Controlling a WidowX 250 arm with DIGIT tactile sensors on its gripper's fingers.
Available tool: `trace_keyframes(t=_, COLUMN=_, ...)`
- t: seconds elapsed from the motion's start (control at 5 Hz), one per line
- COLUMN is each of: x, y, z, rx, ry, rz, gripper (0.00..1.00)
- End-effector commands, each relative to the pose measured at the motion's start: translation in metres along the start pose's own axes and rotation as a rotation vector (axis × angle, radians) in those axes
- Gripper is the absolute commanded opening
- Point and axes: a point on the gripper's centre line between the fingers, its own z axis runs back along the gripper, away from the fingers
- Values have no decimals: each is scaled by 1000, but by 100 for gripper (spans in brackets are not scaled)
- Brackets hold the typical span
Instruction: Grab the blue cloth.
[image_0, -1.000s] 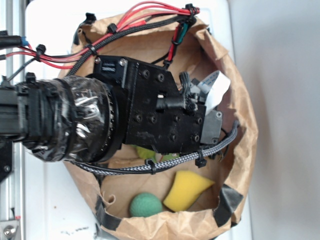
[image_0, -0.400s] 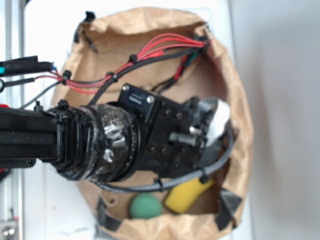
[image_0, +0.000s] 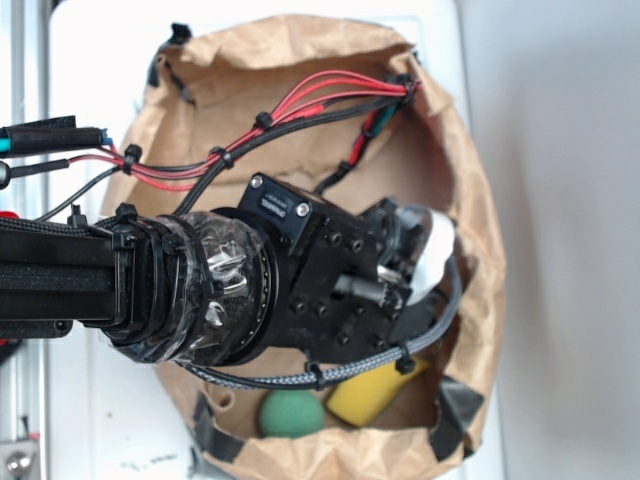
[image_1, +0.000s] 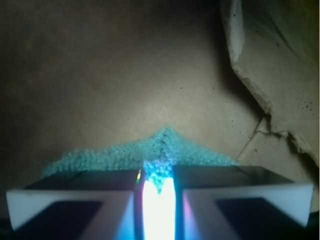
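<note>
In the wrist view the blue cloth (image_1: 125, 155), a teal terry rag, lies on the brown paper floor of the bag. One bunched tuft of it rises into the narrow gap between my fingers (image_1: 75, 200). My gripper (image_1: 158, 175) is shut on that tuft. In the exterior view my gripper (image_0: 425, 262) reaches down into the bag near its right wall. The arm hides the cloth there.
The brown paper bag (image_0: 290, 45) surrounds the gripper, and a torn fold of its wall (image_1: 270, 60) stands close on the right. A dark green ball (image_0: 292, 413) and a yellow sponge (image_0: 375, 395) lie at the bag's lower end. Red and black cables (image_0: 300, 105) cross above.
The arm has shifted toward the lower side of the exterior view and sunk deeper into the bag. It now covers more of the sponge. The fingers have come closer together.
</note>
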Motion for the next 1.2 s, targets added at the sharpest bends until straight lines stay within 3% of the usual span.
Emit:
trace_keyframes(t=0.0, x=23, y=9, z=61, rx=-120, ry=40, rz=-14, gripper=0)
trace_keyframes(t=0.4, x=33, y=27, z=112, rx=-206, ry=77, rz=-36, gripper=0)
trace_keyframes(t=0.8, x=42, y=26, z=139, rx=-214, ry=116, rz=-46, gripper=0)
trace_keyframes(t=1.0, x=44, y=19, z=117, rx=-170, ry=91, rz=-36, gripper=100)
